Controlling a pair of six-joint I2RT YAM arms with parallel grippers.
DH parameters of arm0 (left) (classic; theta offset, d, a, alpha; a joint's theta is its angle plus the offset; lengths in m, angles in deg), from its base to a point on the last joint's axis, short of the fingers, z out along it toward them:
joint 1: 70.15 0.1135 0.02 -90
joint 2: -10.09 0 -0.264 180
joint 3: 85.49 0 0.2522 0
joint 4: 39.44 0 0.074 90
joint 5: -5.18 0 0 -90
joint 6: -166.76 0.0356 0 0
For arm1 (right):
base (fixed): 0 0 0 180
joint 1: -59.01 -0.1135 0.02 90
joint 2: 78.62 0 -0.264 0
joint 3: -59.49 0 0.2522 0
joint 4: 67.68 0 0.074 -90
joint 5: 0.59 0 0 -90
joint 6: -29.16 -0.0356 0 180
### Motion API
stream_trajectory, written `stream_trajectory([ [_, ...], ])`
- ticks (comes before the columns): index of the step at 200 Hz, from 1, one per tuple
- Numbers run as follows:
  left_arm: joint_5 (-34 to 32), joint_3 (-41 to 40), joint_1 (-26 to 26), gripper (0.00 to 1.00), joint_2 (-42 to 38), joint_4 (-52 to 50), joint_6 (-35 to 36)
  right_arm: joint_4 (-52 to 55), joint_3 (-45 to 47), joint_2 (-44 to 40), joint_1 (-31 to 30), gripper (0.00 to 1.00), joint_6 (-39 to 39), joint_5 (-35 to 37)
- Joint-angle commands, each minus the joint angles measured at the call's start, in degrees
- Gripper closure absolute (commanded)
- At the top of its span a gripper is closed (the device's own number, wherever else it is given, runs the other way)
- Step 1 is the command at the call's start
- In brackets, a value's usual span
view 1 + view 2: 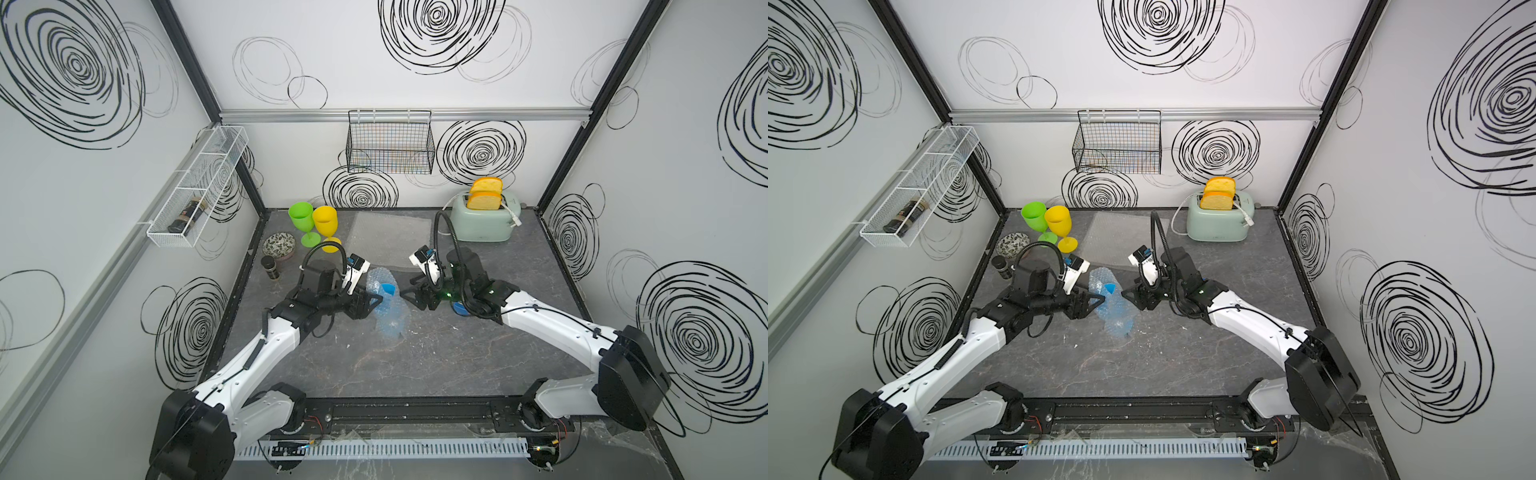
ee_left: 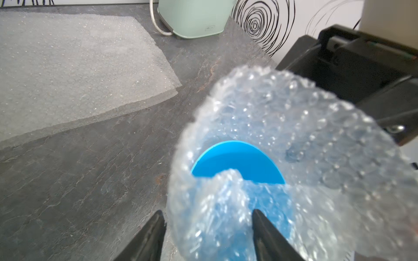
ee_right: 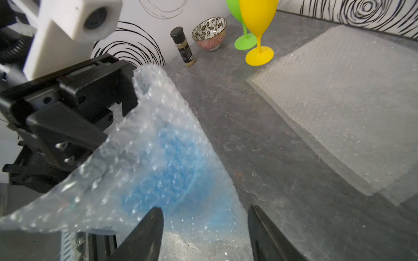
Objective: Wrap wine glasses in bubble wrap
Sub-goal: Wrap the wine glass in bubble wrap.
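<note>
On a dark stone tabletop walled in black swirls, the blue goblet sits at centre, loosely swathed in bubble wrap. The left tool straddles the bundle, jaws half-parted, grip unclear. The right tool gapes just right of it. Best to squeeze gently and keep the loose film tucked.

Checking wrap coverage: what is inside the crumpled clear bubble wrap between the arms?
A blue plastic goblet: one curved blue part shows at the open end. The crumpled clear bubble wrap hides the rest.
</note>
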Motion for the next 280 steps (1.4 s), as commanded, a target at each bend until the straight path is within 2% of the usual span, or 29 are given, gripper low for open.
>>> stream_trajectory([
  [1, -1.7, -1.0, -1.4, 0.43, 0.3, 3.4, 1.4, 3.0, -2.5, 0.4, -1.2, 0.36, -0.2, -0.8],
  [46, -2.9, 0.4, -2.7, 0.48, 1.8, 2.8, 2.4, 3.9, -5.5, 0.8, -1.2, 0.35, -4.1, -2.1],
  [90, -2.8, 0.2, -3.2, 0.56, 1.8, 3.3, 2.3, 10.6, -11.6, 6.9, -3.8, 0.35, -6.4, -0.3],
  [106, -2.3, 0.6, -2.9, 0.6, 1.7, 2.9, 1.6, 14.1, -13.4, 9.5, -4.5, 0.37, -7.3, 1.7],
  [141, -1.4, 2.3, -3.0, 0.61, 1.3, 2.2, 2.1, 23.5, -17.6, 14.5, -4.5, 0.44, -8.0, 4.6],
  [175, 0.8, 7.1, -2.4, 0.44, 0.2, -2.9, 5.1, 29.9, -21.6, 18.1, -4.7, 0.57, -7.9, 6.6],
  [193, 1.9, 9.9, -0.2, 0.39, -0.6, -6.3, 5.8, 30.0, -21.9, 18.4, -4.6, 0.6, -8.3, 6.8],
  [219, -0.4, 11.0, 0.8, 0.37, -1.4, -6.5, 9.3, 29.8, -22.6, 18.7, -4.4, 0.65, -8.0, 6.7],
  [254, -3.1, 10.3, 3.8, 0.43, 2.5, 1.0, 0.7, 29.4, -22.7, 18.4, -4.2, 0.66, -7.1, 6.0],
  [280, -0.3, 11.8, 4.9, 0.42, 8.1, 3.8, -6.7, 29.6, -22.7, 18.3, -4.4, 0.65, -6.9, 5.5],
])
